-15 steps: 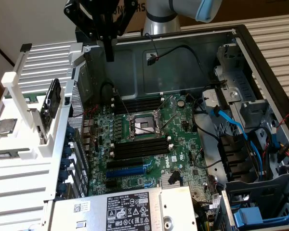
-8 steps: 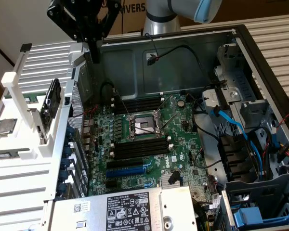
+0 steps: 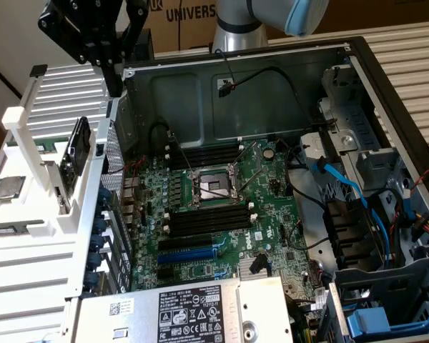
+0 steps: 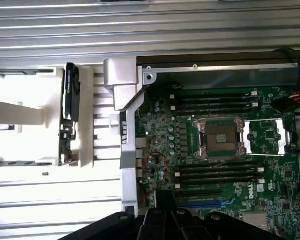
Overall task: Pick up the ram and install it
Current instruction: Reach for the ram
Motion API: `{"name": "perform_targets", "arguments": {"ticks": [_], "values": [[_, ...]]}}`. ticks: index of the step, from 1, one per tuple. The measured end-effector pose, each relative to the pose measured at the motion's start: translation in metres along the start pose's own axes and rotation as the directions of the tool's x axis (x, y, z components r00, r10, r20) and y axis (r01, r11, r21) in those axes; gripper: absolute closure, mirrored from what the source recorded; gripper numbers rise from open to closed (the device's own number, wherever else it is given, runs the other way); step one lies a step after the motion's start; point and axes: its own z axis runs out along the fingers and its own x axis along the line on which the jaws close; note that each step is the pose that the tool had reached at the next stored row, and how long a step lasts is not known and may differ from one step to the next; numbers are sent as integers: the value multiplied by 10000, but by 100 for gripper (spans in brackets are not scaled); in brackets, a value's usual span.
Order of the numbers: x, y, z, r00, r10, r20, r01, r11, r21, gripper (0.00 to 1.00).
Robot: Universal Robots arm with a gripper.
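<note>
Supervisor: Start with the gripper. What have you got?

Operator: I see it high at the exterior view's left, black, hanging over the corner where the white rack meets the side wall of the computer case. Whether it is released or clenched I cannot tell.

Supervisor: And the ram?

Operator: I have the ram as thin green sticks in the rack, at its far and near edges. It is farther left than the case wall and below the gripper in the exterior view, apart from it. It shows as thin strips along the rack's top and bottom edges in my wrist view. It is not yet in a slot.

Supervisor: What lies around it?

Operator: At the exterior view's left, a square metal-topped chip lies flat on the rack. Inside the case I see the green motherboard, its processor socket in the middle. One bank of long black memory slots with white end clips sits on the near side of the socket, and a second bank on the far side. A blue expansion slot lies just beside the near bank, toward the silver box with a printed label. Blue cables run along the exterior view's right of the case.
</note>
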Motion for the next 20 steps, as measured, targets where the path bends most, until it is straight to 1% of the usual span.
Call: {"name": "perform_targets", "arguments": {"ticks": [20], "values": [[911, -64, -29, 10000, 0, 0, 0, 10000, -6, 90]]}}
